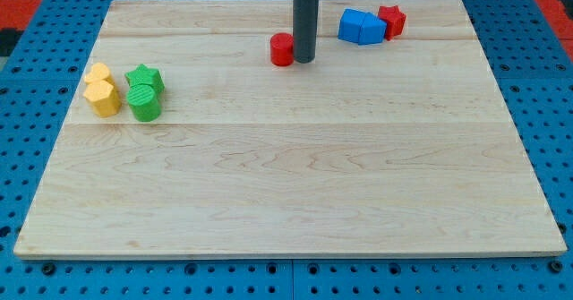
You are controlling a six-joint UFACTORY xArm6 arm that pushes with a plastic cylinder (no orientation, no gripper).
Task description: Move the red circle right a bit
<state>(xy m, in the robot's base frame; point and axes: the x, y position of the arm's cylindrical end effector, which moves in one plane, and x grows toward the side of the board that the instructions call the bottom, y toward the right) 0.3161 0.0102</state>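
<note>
One short red cylinder block, the red circle [282, 49], is seen standing upright on the pale wooden surface [295, 175], near the view's top and slightly left of centre; its round face is turned upward, so its axis runs vertically and no sideways heading can be read from it. My tip [304, 61], the lower end of the straight dark rod, is set down just beside the red circle on the view's right, apparently touching it, though actual contact cannot be confirmed. No pincer is carried by this arm, so no opening or grasp can be reported. Eight blocks are counted in all. Two red ones are present: the circle and a red star-shaped block [391, 20] near the view's top right. Two blue blocks [362, 27], of angular shape, are pressed together just left of that star, touching it. Two yellow blocks [101, 90] are found at the view's left, one behind the other, and two green blocks [144, 90] lie just right of them, the farther one star-shaped, the nearer one rounded.
</note>
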